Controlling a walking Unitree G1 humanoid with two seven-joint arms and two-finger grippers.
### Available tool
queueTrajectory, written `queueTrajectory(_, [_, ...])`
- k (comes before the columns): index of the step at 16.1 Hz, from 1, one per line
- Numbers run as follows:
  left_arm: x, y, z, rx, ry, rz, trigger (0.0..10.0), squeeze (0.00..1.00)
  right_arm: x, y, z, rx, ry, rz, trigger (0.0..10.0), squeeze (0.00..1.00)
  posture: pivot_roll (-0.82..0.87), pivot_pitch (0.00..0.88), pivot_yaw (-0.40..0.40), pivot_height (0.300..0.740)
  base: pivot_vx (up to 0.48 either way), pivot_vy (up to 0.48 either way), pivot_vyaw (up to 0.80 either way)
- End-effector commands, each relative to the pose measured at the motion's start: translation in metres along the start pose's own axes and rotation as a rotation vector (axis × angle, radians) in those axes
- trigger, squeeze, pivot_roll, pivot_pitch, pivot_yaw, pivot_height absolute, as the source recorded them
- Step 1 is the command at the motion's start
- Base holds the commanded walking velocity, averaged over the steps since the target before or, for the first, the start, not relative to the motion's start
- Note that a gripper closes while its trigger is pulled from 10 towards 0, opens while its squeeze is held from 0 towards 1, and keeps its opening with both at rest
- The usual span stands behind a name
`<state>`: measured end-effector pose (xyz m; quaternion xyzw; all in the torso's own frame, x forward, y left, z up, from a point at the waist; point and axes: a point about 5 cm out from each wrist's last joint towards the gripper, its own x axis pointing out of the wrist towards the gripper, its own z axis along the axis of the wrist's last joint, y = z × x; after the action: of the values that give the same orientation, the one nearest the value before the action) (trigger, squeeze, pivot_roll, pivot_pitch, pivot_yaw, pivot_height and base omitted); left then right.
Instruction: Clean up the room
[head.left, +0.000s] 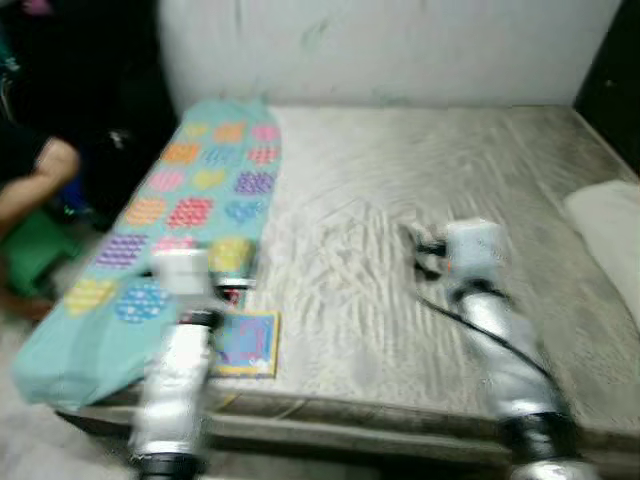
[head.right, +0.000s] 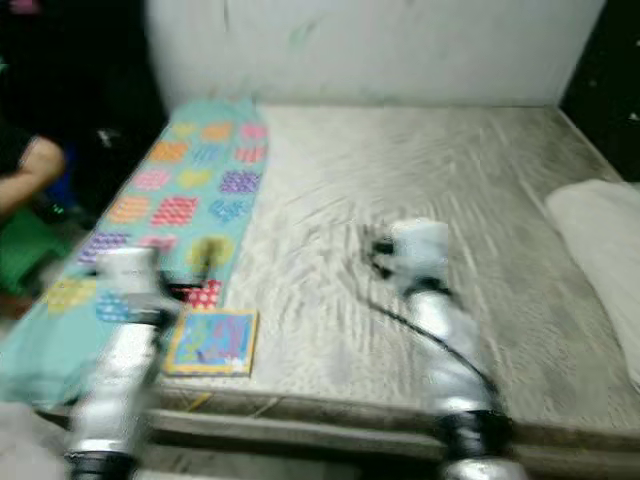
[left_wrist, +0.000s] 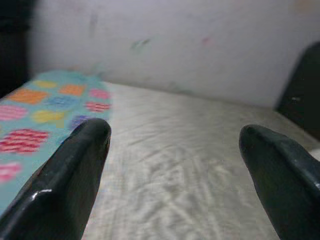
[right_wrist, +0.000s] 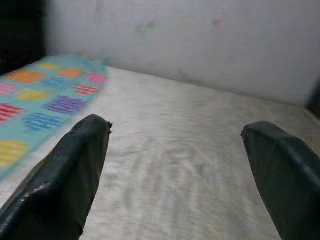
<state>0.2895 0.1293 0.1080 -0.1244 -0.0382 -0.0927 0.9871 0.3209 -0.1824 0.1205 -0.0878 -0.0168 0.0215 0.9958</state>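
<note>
Both grippers hover over the bed (head.left: 400, 250), fingers spread and holding nothing: left gripper (left_wrist: 175, 150) near the patterned blanket (head.left: 190, 200), a colourful book (head.left: 245, 345) at the bed's near edge

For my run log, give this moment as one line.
left gripper: open, over bed near book | right gripper: open, over mattress centre | teal blanket: along bed's left edge

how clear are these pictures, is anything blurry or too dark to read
Left eye view: motion-blurred throughout, so the small book near the bed's front edge is unreadable; the far-left corner is nearly black. Right eye view: equally smeared, both arms streaked. Left wrist view: the left claw looms soft and close, with a glint on one finger. Right wrist view: the right claw is soft too, the patterned blanket blurred.
</note>
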Motion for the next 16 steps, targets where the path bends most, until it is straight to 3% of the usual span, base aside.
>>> queueTrajectory(1, [-0.0012, 0.0129, 0.0056, 0.033, -0.009, 0.028, 10.0, 0.00, 0.0056, 0.0131, 0.0121, 0.012, -0.045, 0.038, 10.0, 0.00, -0.08, 0.011, 0.025, 0.740, 0.311, 0.000, 0.00])
queueTrajectory(9, [-0.0003, 0.0142, 0.0019, 0.025, 0.007, 0.069, 10.0, 0.00, 0.0060, 0.0119, 0.0108, 0.015, -0.037, 0.036, 10.0, 0.00, -0.08, 0.000, 0.022, 0.740, 0.071, 0.000, 0.00])
queueTrajectory(12, [0.0001, 0.0140, 0.0022, 0.020, 0.005, 0.068, 10.0, 0.00, 0.0065, 0.0116, 0.0110, 0.016, -0.038, 0.036, 10.0, 0.00, -0.08, 0.000, 0.021, 0.740, 0.000, 0.000, -0.70])
queueTrajectory(16, [0.0006, 0.0140, 0.0029, 0.018, 0.004, 0.067, 10.0, 0.00, 0.0059, 0.0120, 0.0109, 0.017, -0.037, 0.035, 10.0, 0.00, -0.08, 0.006, 0.022, 0.740, 0.000, 0.187, 0.00])
